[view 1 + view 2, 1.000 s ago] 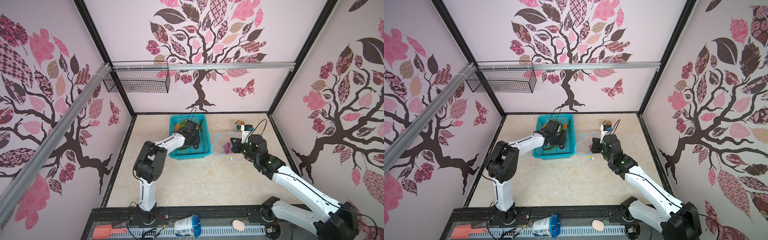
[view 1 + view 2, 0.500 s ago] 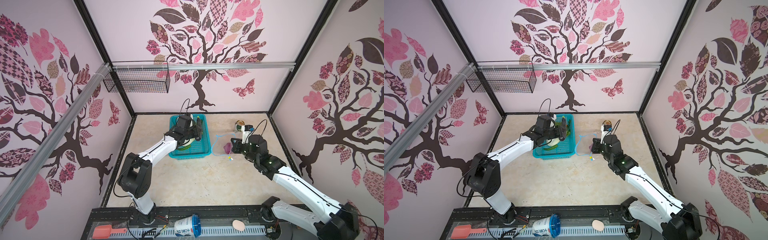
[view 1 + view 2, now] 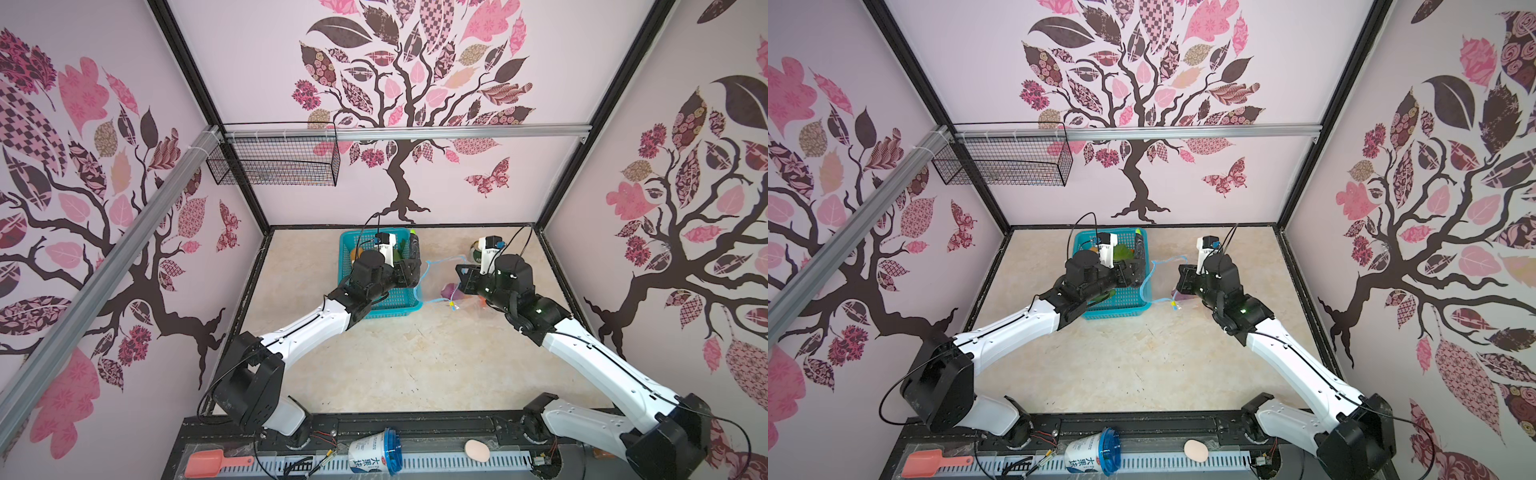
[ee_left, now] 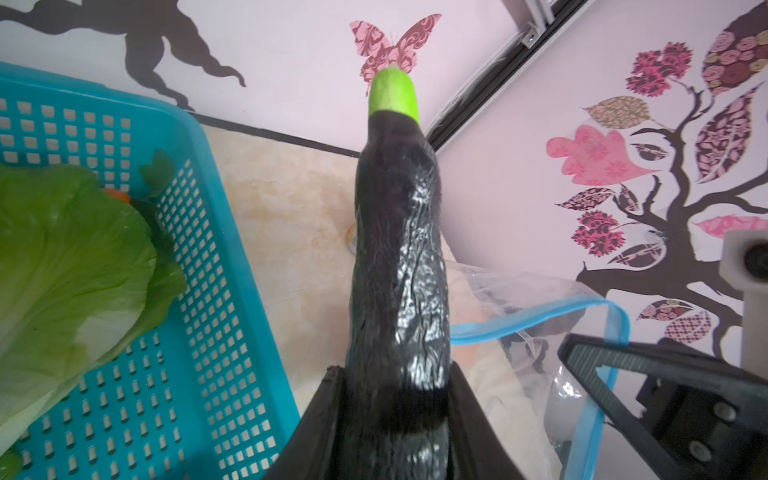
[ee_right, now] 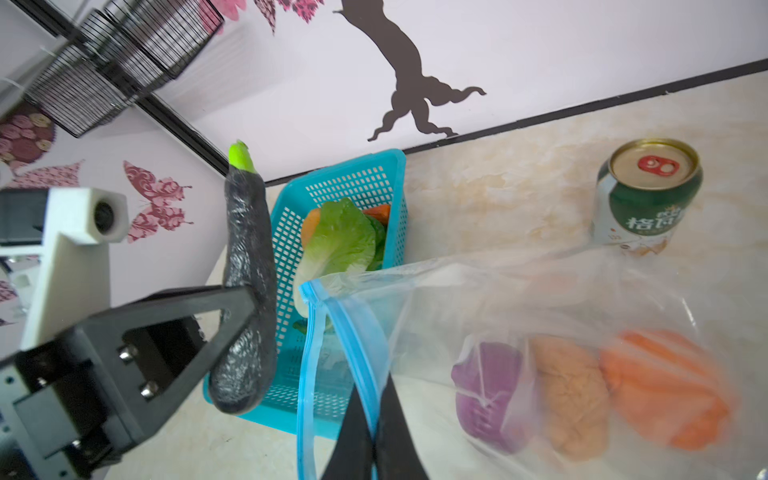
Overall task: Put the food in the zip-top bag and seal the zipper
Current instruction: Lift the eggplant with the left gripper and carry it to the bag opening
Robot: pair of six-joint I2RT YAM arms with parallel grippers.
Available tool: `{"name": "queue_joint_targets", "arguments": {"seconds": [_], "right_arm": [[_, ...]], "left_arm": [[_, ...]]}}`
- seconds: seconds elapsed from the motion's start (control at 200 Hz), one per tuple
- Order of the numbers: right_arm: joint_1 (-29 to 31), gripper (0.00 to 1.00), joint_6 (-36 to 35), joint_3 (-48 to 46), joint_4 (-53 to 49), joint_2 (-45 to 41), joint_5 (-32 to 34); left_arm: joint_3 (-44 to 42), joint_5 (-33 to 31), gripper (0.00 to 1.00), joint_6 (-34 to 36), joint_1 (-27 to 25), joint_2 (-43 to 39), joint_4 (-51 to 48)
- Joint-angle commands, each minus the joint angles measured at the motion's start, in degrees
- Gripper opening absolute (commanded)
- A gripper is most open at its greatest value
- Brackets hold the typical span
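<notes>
**Eggplant held beside the open zip-top bag**
A dark, wrinkled eggplant point(image 4: 399, 270) with a light green tip is clamped at its blunt end by the left gripper point(image 4: 397, 374), tip toward 12 o'clock in both top views. The napa cabbage point(image 4: 62, 249) is seen lying in the teal basket point(image 4: 232, 291). At the basket's 3 o'clock, the clear zip-top bag point(image 5: 540, 299) is held agape by its light blue zipper point(image 5: 309, 353), which is pinched in the right gripper point(image 5: 376, 386). The yellow slider point(image 3: 451, 305) is found at the mouth's 6 o'clock end. A purple onion point(image 5: 486, 399), potato point(image 5: 569, 403) and orange pumpkin point(image 5: 665, 390) are seen inside the bag.

Basket point(image 3: 395, 309) left of bag point(image 3: 438, 280); can point(image 5: 646, 195) behind bag
</notes>
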Motion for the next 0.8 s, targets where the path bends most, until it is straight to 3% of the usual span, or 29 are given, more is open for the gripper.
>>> {"name": "queue_joint_targets", "arguments": {"seconds": [0.0, 0.21, 0.48, 0.63, 0.795], "right_arm": [[0.1, 0.0, 1.5, 3.7, 0.3, -0.2, -2.7], [0.0, 0.0, 2.5, 3.0, 0.9, 1.4, -2.3], [0.1, 0.0, 4.4, -0.1, 4.0, 2.6, -3.6], [0.0, 0.0, 4.3, -0.5, 4.4, 2.3, -2.8], [-0.1, 0.0, 4.5, -0.5, 4.5, 2.2, -3.1]], "left_arm": [[-3.5, -1.3, 0.27, -1.5, 0.0, -2.6, 10.4], [-4.8, -0.5, 0.29, -1.0, -1.0, -2.9, 13.8], [-4.4, -0.7, 0.29, 3.6, -4.6, 3.0, 18.9], [-4.5, -5.0, 0.28, 10.3, -9.2, 5.8, 21.3], [-5.0, -9.1, 0.28, 12.1, -11.1, 8.7, 23.9]]}}
